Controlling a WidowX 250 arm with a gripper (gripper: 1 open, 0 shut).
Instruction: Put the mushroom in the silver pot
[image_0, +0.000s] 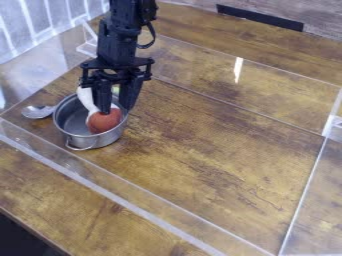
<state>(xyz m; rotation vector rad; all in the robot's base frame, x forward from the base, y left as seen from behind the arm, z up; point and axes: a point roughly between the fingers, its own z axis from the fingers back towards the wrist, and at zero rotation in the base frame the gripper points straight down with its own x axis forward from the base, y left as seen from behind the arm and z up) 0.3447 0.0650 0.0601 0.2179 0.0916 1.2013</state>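
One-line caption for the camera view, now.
Gripper over the silver pot, at the red-capped mushroom, with a spoon beside the pot.

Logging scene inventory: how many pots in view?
1: the silver pot, on the table's left side, directly below the claw. The arm could be hiding others behind it.

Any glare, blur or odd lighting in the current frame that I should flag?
Camera view: bright glints on the silver pot, a pale glare patch on the wooden table, the mushroom soft at this low resolution, and the dark gripper showing little surface detail.
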